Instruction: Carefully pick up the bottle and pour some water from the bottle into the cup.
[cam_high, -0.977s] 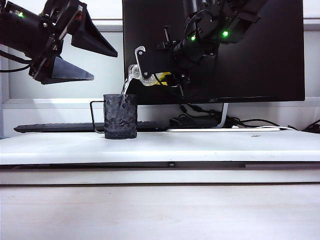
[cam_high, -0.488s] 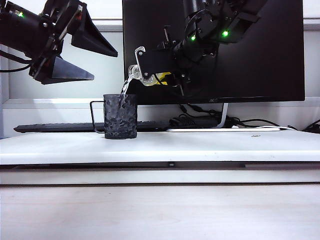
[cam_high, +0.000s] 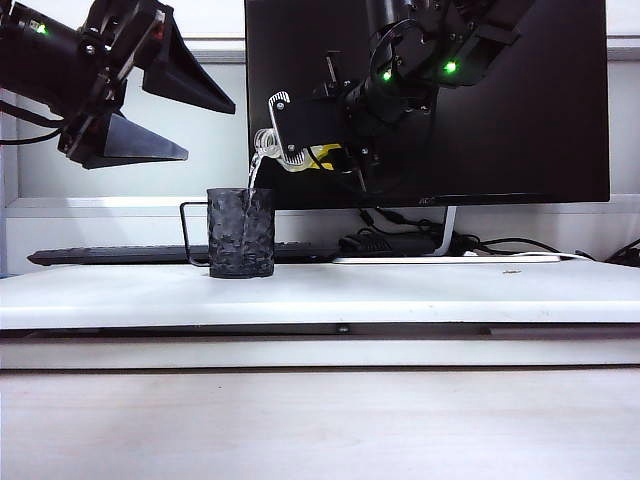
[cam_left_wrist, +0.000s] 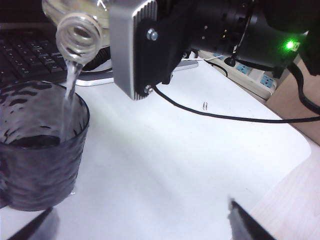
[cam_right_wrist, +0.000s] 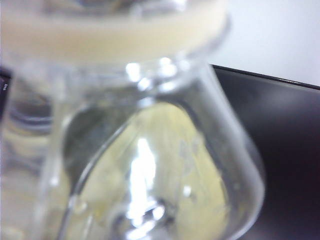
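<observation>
The black dimpled cup (cam_high: 240, 232) stands on the white table with its wire handle to the left. My right gripper (cam_high: 292, 140) is shut on the bottle (cam_high: 318, 157), which is tipped over with its clear neck above the cup's rim. A thin stream of water (cam_high: 252, 175) falls from the mouth into the cup. In the left wrist view the bottle mouth (cam_left_wrist: 77, 35), the water (cam_left_wrist: 70, 85) and the cup (cam_left_wrist: 40, 150) show close up. In the right wrist view the bottle (cam_right_wrist: 150, 150) fills the frame. My left gripper (cam_high: 210, 130) hangs open, up and left of the cup, holding nothing.
A large dark monitor (cam_high: 480, 100) stands behind the cup, with a keyboard (cam_high: 120, 255) and cables (cam_high: 400, 240) at its foot. The white table (cam_high: 400, 295) runs to the right. A power strip (cam_left_wrist: 250, 80) and a paper clip (cam_left_wrist: 205, 106) lie beyond the cup.
Both arms have stayed where they were. Water keeps running from the tilted bottle into the cup, the stream falling a little straighter now.
</observation>
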